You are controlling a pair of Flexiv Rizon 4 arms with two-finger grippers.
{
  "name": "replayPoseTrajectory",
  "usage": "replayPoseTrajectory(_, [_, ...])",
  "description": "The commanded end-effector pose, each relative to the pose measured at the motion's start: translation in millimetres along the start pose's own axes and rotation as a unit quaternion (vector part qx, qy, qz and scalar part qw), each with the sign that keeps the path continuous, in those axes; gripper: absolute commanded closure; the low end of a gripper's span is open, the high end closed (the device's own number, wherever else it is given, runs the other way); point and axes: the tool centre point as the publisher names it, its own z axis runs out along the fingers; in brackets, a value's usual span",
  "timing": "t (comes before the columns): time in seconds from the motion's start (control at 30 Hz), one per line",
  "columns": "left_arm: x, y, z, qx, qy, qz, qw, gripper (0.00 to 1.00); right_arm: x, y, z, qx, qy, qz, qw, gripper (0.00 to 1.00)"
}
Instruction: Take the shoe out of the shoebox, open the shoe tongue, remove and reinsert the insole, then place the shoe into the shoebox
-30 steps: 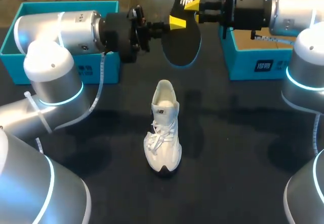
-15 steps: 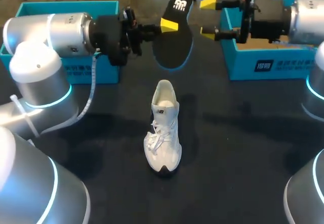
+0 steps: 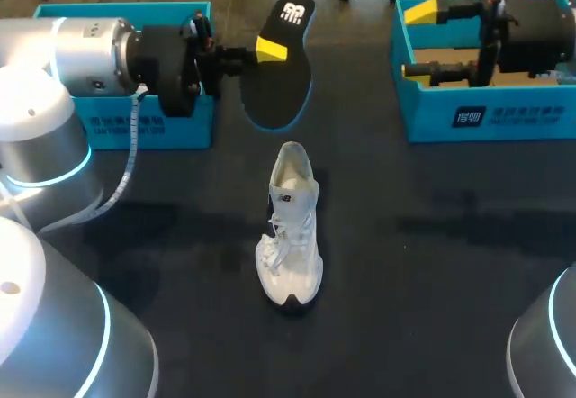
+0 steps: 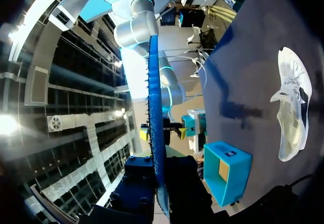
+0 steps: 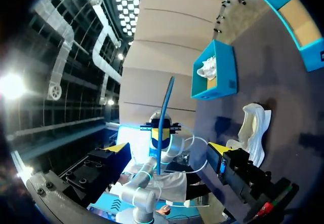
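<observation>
Shoe (image 3: 290,236) is out, upright on the table (image 3: 432,263); insole (image 3: 279,83) is removed, clamped in left gripper (image 3: 270,49) above the table. Right gripper (image 3: 425,40) gapes empty over right shoebox (image 3: 477,119). Remaining: reinsert insole, rebox shoe.

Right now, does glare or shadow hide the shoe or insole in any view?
Head view: no; white sneaker and black insole evenly lit, faint shadows on the table. Left and right wrist views: bright glare sits well clear of both.
</observation>
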Motion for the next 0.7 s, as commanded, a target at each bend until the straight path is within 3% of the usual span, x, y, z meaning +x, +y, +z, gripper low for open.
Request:
replayPoseTrajectory(0.03, [-2.5, -2.5, -1.4, 0.001, 0.004, 0.002, 1.0, 1.0, -2.6, 0.4, -2.5, -0.003, 0.008, -0.001, 1.0, 0.0])
replayPoseTrajectory(0.5, [-2.5, -2.5, -1.4, 0.001, 0.004, 0.002, 1.0, 1.0, -2.6, 0.4, -2.5, -0.003, 0.008, -0.001, 1.0, 0.0])
replayPoseTrajectory(0.7, [-17.1, -11.4, -6.5, -0.015, 0.072, -0.192, 0.979, 1.0, -2.6, 0.4, -2.5, -0.003, 0.008, -0.001, 1.0, 0.0])
